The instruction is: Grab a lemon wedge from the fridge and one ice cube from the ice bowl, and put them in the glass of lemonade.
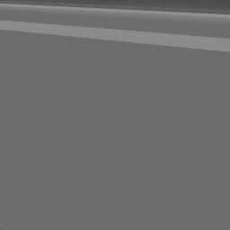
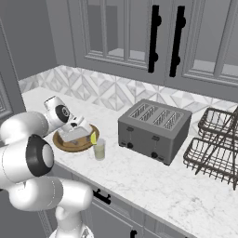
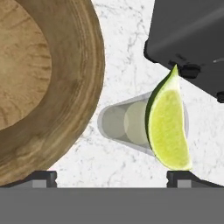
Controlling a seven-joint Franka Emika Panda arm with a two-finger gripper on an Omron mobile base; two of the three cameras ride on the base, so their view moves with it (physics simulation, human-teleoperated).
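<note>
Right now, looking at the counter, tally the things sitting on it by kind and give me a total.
Wooden bowl: 1
Glass: 1
Lemon wedge, at the glass rim: 1
Toaster: 1
Wire rack: 1
Total: 5

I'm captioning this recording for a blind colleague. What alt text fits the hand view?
A yellow-green lemon wedge sits across the rim of a small clear glass of lemonade on a white marble counter. A wide wooden ice bowl lies left, a dark toaster upper right; the tool's tips stand open below.
</note>
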